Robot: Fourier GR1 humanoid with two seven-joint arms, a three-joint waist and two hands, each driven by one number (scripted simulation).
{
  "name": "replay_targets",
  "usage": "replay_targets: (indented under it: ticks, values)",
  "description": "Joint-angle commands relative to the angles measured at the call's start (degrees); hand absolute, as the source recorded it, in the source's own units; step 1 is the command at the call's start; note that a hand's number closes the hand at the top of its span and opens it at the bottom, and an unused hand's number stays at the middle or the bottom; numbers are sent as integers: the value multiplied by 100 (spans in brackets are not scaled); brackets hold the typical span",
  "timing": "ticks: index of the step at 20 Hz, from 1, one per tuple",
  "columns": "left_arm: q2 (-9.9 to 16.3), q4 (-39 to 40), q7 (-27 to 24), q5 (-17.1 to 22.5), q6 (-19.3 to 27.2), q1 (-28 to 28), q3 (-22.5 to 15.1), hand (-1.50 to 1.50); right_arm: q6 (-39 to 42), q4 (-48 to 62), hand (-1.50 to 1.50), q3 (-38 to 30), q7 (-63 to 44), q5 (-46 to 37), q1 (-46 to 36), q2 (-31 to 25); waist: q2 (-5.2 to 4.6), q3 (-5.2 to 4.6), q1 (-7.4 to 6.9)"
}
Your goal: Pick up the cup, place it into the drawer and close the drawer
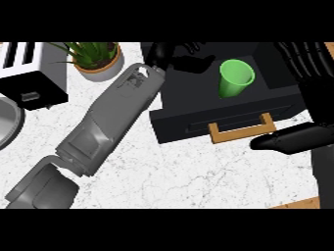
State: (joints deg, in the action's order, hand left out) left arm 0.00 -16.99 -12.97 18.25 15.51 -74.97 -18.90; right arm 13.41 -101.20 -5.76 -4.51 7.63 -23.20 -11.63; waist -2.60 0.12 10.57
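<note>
The green cup point(236, 78) stands upright inside the open black drawer point(198, 105). The left robot hand point(178, 55) hovers at the drawer's back left corner, fingers curled on nothing. The right robot hand point(318, 93) stands beside the drawer's right side, fingers straight and apart, thumb near the drawer's handle point(242, 128)

Green cup point(236, 78) inside open drawer point(220, 125); left hand point(180, 56) at rear; right hand point(318, 93) beside.
</note>
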Motion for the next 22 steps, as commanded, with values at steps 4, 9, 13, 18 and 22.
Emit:
replay_targets:
  ticks: [4,9,13,18,22]
  values:
    - [0,-386,-423,750,26,206,70,-150,699,130,-150,480,17,603,-110,191,-52,-3,171]
    - [0,-653,-950,1332,-266,164,328,-150,1490,49,150,850,-230,1220,-228,54,-9,-12,99]
    - [0,-658,-1473,1562,12,354,383,-150,2180,-20,150,1439,-596,838,105,-509,73,-20,-133]
    - [0,-576,-1580,1785,147,355,313,-150,2415,-53,-150,1566,-799,33,433,-1129,148,-10,-442]
    - [0,-634,-1673,1985,380,474,291,-150,1970,-180,-150,1907,-389,-1542,503,-1174,177,-5,-630]
